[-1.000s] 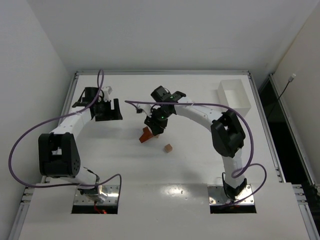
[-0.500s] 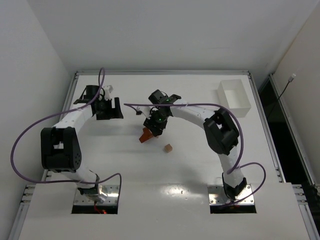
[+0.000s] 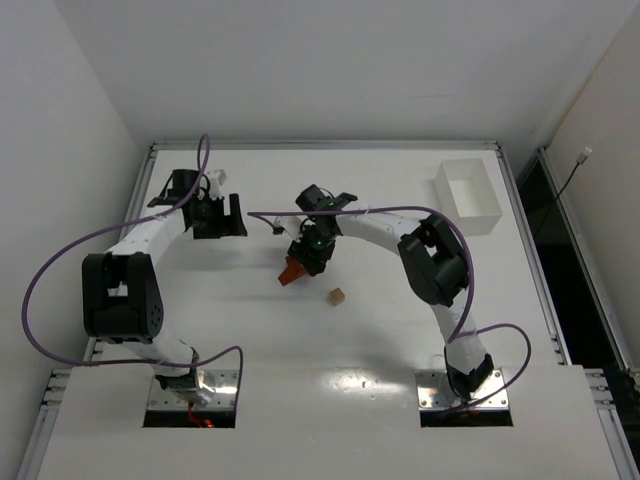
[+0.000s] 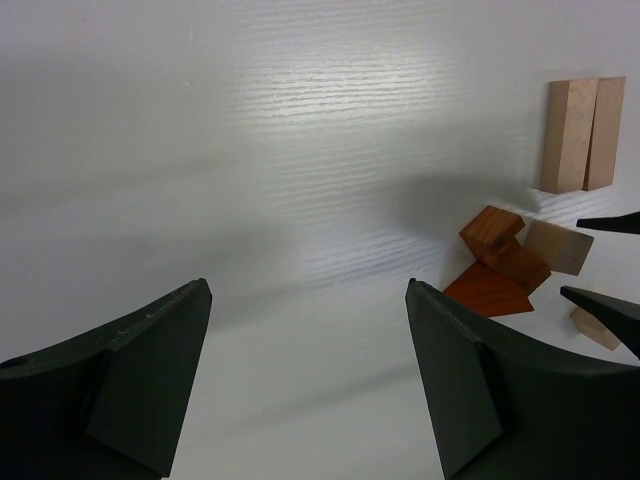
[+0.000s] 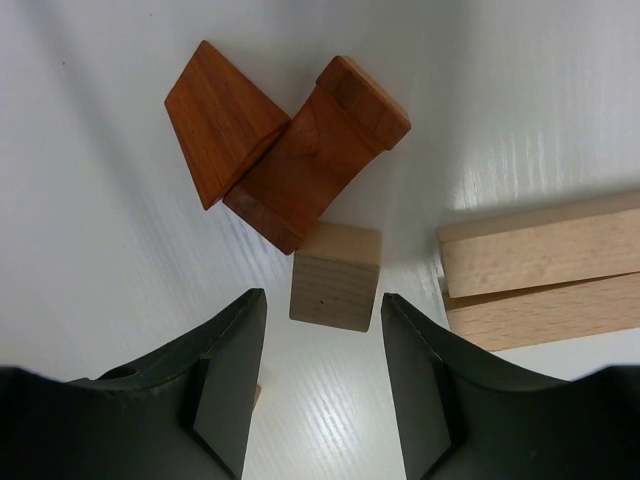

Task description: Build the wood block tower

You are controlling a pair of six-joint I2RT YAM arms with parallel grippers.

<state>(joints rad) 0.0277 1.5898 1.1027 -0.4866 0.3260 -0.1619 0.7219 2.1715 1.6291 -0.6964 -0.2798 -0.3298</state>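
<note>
The right end effector is seen with its jaws parted and nothing clamped. A tan cube is lying on the counter right at the fingertips. A strip of white is visible between it and one finger; whether the other finger touches it cannot be told. Just past the cube, a red-brown bar is lying beside a red-brown wedge, the two touching. Off to the side, two pale bars are laid flat, edge to edge. A small tan piece is glimpsed beneath that first finger, mostly hidden.

The left end effector is held wide, with only bare counter between its fingers. It is kept well apart from the wood blocks, which are caught at the right edge of its wrist view.

Against a second ago, the right arm's elbow is drawn in toward the left, and its end effector is lowered over the cluster. The left arm's elbow is lifted slightly. The red-brown pieces and a lone cube are left where they were.

From above, the cluster is largely covered by the right wrist and only red-brown wood is shown. The pale bars are revealed by the wrist cameras alone. The overhead view gives the lone cube, set apart on the near side, and a white tray at the far right corner.

The counter is white and framed by metal rails. It is closed in by plain white walls, and purple cables are looped off both arms.
</note>
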